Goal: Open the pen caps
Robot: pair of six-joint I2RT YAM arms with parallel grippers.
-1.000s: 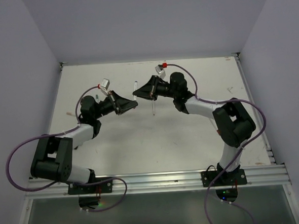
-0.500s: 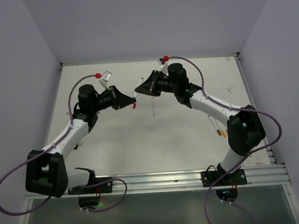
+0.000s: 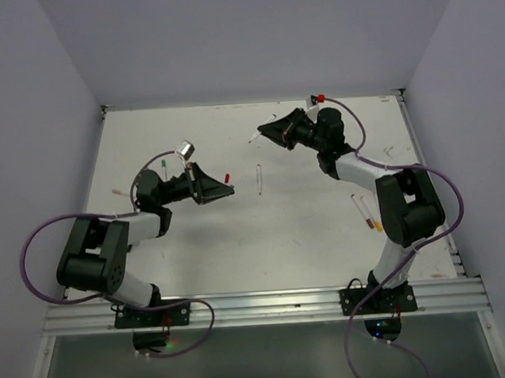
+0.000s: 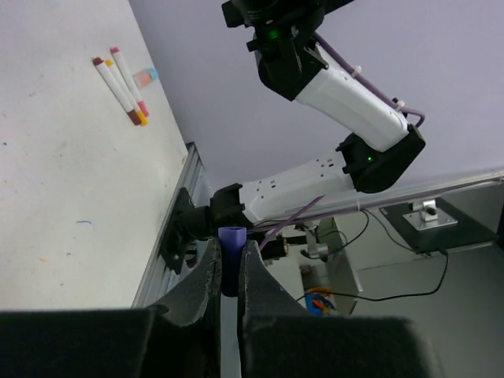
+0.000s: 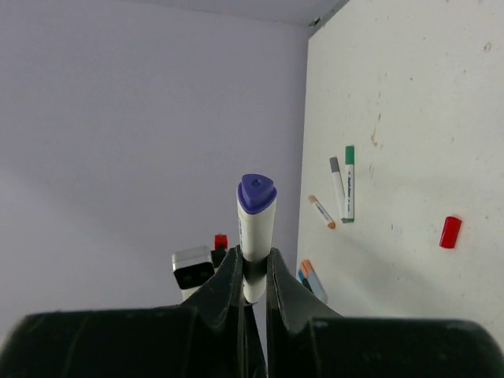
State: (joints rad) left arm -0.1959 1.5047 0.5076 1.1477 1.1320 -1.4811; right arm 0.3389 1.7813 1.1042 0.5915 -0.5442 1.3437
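Left jaws: pinched narrow on purple-blue cap (image 4: 231, 253), cap upright between pads, its top poking above them
Red cap (image 3: 227, 178) loose on table (image 3: 196, 244), just off left jaws' tip
Pale pen (image 3: 259, 178) flat on table, between the two jaws
Right jaws: clamped narrow on white pen body (image 5: 253, 236), purple end up, well apart from left jaws
Caps likely light, stiff, slick; pinch across sides, mid-height
Bodies thin, rigid; grip close to cap end
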